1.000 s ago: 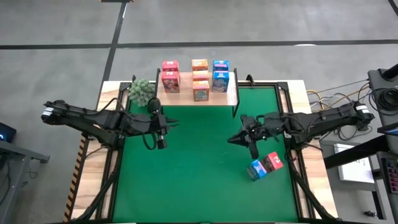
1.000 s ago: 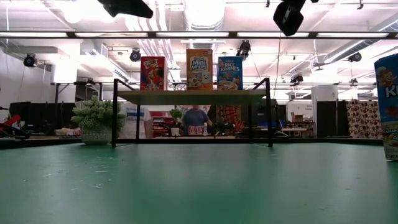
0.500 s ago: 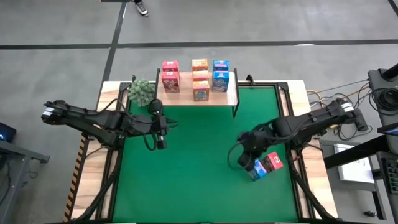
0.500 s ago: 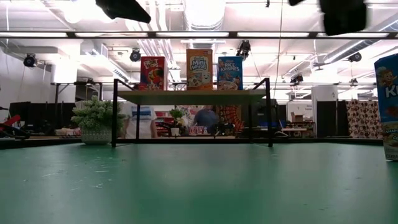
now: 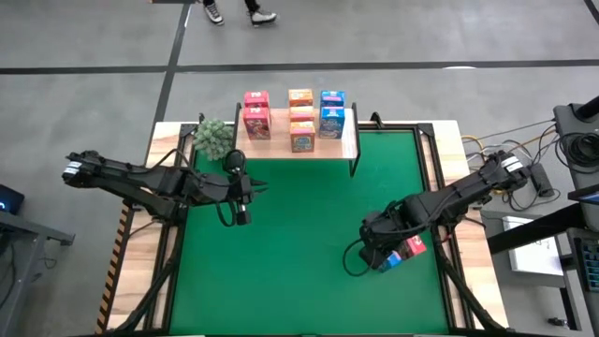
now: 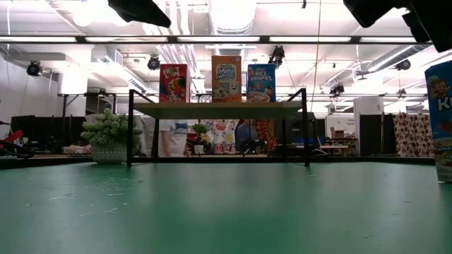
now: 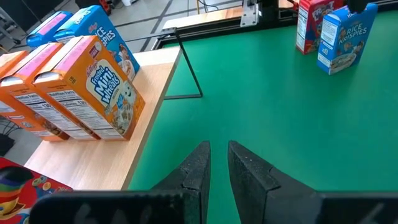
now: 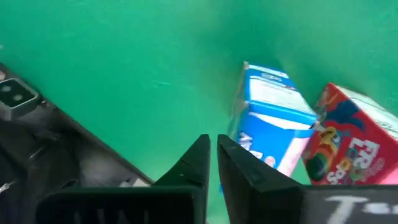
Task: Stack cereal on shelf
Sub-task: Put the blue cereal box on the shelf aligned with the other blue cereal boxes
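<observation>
The shelf [image 5: 348,140] stands at the mat's far edge and carries two pink-red, three orange and two blue cereal boxes, among them an orange one [image 5: 302,138]. A blue box [image 5: 386,258] and a pink-red box [image 5: 413,245] stand upright on the green mat at the right, also in the right wrist view [image 8: 267,121] [image 8: 348,149]. My right gripper [image 5: 372,249] [image 8: 213,144] is shut and empty, above the mat just left of the blue box. My left gripper [image 5: 239,201] [image 7: 217,149] is shut and empty, in front of the shelf's left end.
A green plant [image 5: 213,138] stands left of the shelf. The low view shows the shelf's black legs [image 6: 130,127], the plant [image 6: 109,137] and the blue box at the right edge [image 6: 439,120]. Open green mat [image 5: 290,253] lies between the arms. People move in the room behind.
My right gripper has gone toward the table's near edge and down, to the blue and pink-red boxes on the mat. Both boxes have stayed in place.
</observation>
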Tool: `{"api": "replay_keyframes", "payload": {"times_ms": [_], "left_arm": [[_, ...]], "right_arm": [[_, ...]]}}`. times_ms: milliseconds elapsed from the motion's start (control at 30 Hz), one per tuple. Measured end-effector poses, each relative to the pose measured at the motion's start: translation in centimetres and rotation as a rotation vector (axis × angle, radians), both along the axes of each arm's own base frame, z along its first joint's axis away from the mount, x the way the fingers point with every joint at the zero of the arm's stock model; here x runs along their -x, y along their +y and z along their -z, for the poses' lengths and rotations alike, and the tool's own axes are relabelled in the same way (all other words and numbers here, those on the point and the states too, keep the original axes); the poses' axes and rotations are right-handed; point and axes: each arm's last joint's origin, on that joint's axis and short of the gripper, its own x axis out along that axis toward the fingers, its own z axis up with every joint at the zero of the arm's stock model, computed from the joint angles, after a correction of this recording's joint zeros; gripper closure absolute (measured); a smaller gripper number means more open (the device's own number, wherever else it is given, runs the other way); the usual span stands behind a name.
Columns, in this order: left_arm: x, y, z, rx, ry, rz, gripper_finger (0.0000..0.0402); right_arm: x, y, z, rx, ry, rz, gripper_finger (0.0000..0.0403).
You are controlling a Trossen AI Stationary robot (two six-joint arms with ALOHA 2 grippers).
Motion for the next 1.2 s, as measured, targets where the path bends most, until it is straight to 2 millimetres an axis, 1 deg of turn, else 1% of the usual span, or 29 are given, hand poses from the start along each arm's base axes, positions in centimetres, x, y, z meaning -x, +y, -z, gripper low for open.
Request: {"api": "replay_keyframes", "payload": {"times_ms": [133,333,467,567,633,733,867,1033,1200], "left_arm": [[0.0,0.0,0.0,0.000,0.000,0.000,0.0363],[0.0,0.0,0.0,0.000,0.000,0.000,0.0363],[0.0,0.0,0.0,0.000,0.000,0.001,0.0363],[0.0,0.0,0.0,0.001,0.000,0.000,0.0363],[0.0,0.0,0.0,0.002,0.000,0.000,0.0363],[0.0,0.0,0.0,0.003,-0.001,-0.001,0.0363],[0.0,0.0,0.0,0.003,-0.001,-0.001,0.0363],[0.0,0.0,0.0,0.003,-0.001,-0.002,0.0363],[0.0,0.0,0.0,0.006,-0.002,-0.004,0.0363]], "right_arm": [[0.3,-0.1,0.0,0.004,0.025,0.003,0.0323],[1.4,-0.2,-0.2,0.028,0.104,0.036,0.0216],[1.8,0.3,0.0,0.047,0.124,0.017,0.0153],[1.6,0.8,0.3,0.050,0.126,0.003,0.0119],[1.5,1.1,0.7,0.061,0.132,-0.006,0.0104],[1.1,1.5,1.4,0.087,0.152,-0.013,0.0093],[0.4,1.8,2.5,0.115,0.186,-0.027,0.0098],[-0.1,2.1,3.6,0.133,0.217,-0.053,0.0127],[-0.1,2.0,3.5,0.131,0.217,-0.046,0.0171]]}}
